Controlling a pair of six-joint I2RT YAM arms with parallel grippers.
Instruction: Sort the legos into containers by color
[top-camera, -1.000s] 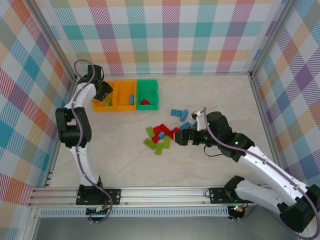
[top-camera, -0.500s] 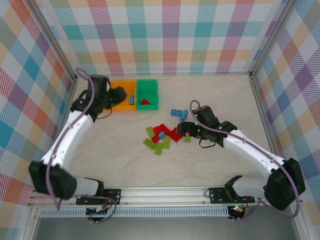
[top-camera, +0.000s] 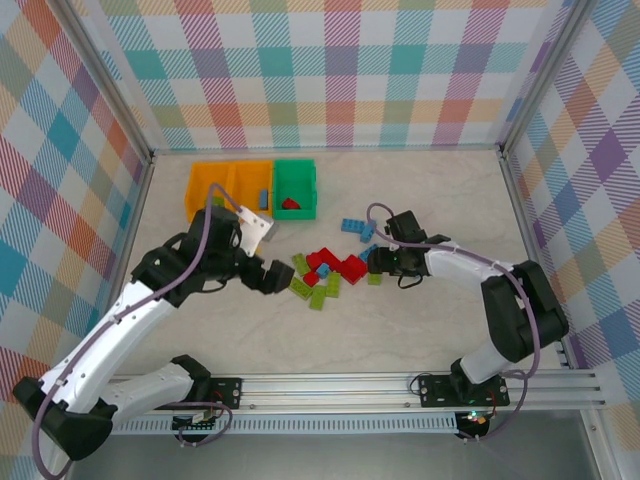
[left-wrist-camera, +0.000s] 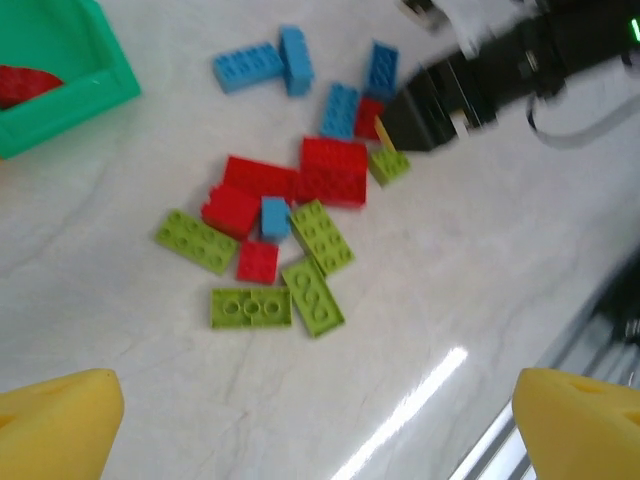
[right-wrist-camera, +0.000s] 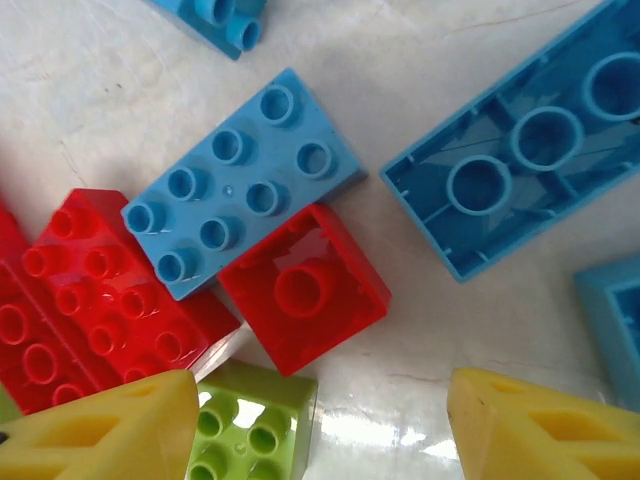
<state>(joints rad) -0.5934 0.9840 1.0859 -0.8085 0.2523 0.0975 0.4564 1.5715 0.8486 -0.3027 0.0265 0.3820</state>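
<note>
The legos lie in a loose pile (top-camera: 325, 275) mid-table: lime bricks (left-wrist-camera: 318, 295), red bricks (left-wrist-camera: 332, 171) and light blue bricks (left-wrist-camera: 248, 67). My left gripper (top-camera: 278, 278) hovers open just left of the pile, with bare table between its yellow fingertips (left-wrist-camera: 55, 425). My right gripper (top-camera: 373, 262) is open at the pile's right edge. An upside-down small red brick (right-wrist-camera: 303, 287) lies just ahead of its fingertips (right-wrist-camera: 540, 430), and a small lime brick (right-wrist-camera: 250, 425) rests against the left one. The three joined containers (top-camera: 252, 172) stand at the back left.
The left orange bin holds a lime brick (top-camera: 217, 200), the middle orange bin a blue brick (top-camera: 264, 197), the green bin (left-wrist-camera: 70, 95) a red one (top-camera: 290, 204). Two blue bricks (top-camera: 355, 226) lie apart, behind the pile. Plaid walls enclose the table.
My left arm has swung from the orange bin down to the pile's left side. My right gripper has come down at the pile's right edge.
</note>
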